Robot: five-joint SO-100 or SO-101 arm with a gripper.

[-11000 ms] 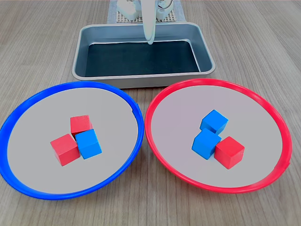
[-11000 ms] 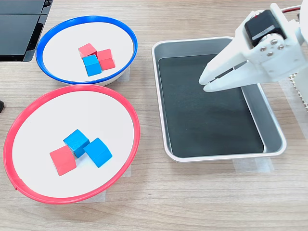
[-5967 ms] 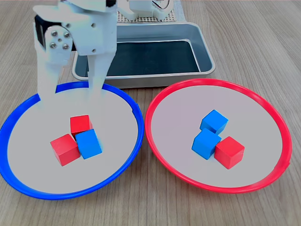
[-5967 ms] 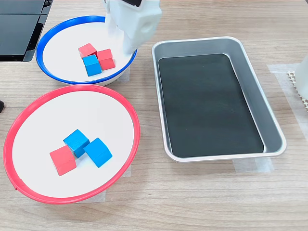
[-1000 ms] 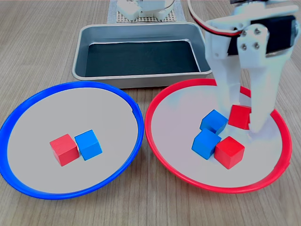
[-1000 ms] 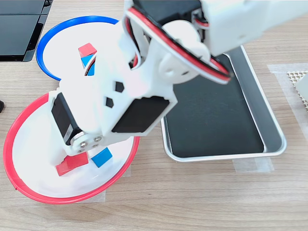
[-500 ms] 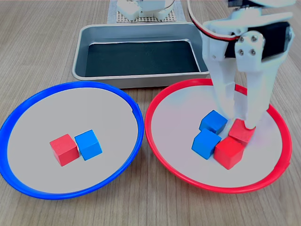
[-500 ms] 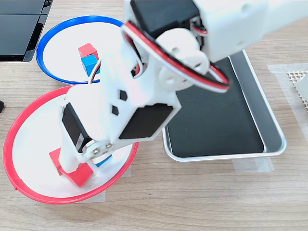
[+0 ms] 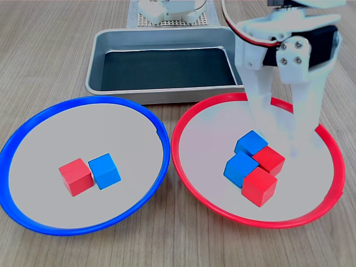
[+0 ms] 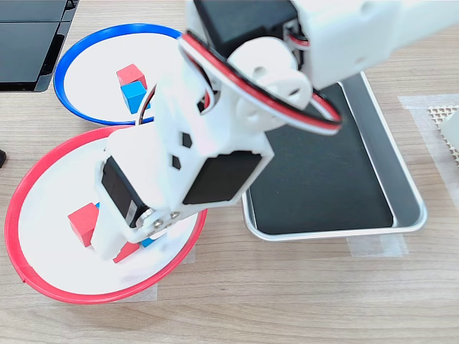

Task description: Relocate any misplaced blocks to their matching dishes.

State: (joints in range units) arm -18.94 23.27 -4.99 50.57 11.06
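1. The hand [image 9: 281,136] hangs over the red-rimmed plate [image 9: 192,178] with its two white fingers [image 9: 257,94] spread apart. Nothing sits between them, and the fingertips stand just above and behind the cluster of cubes without clearly touching any.
2. In the second exterior view the arm's white body covers the upper right part of that plate, so the hand's opening cannot be read there.
3. Four cubes lie bunched together on the red-rimmed plate in the first exterior view: a blue cube [image 9: 251,143] at the back, a second blue cube [image 9: 238,169] on the first exterior view's left, a red cube [image 9: 270,159] just beside them, and another red cube [image 9: 259,187] nearest the camera.
4. The blue-rimmed plate [image 9: 33,128] holds one red cube [image 9: 75,176] and one blue cube [image 9: 104,171], side by side and touching.
5. The cubes are small, glossy and sharp-edged. Both plates are large, round and shallow, with flat grey centres and bright rims.
6. A rectangular metal tray [image 9: 94,72] with rounded corners and a dark bottom stands behind the plates.
7. The bench [image 9: 44,50] is pale wood grain. In the second exterior view a dark flat object [image 10: 29,43] lies at the upper left corner.
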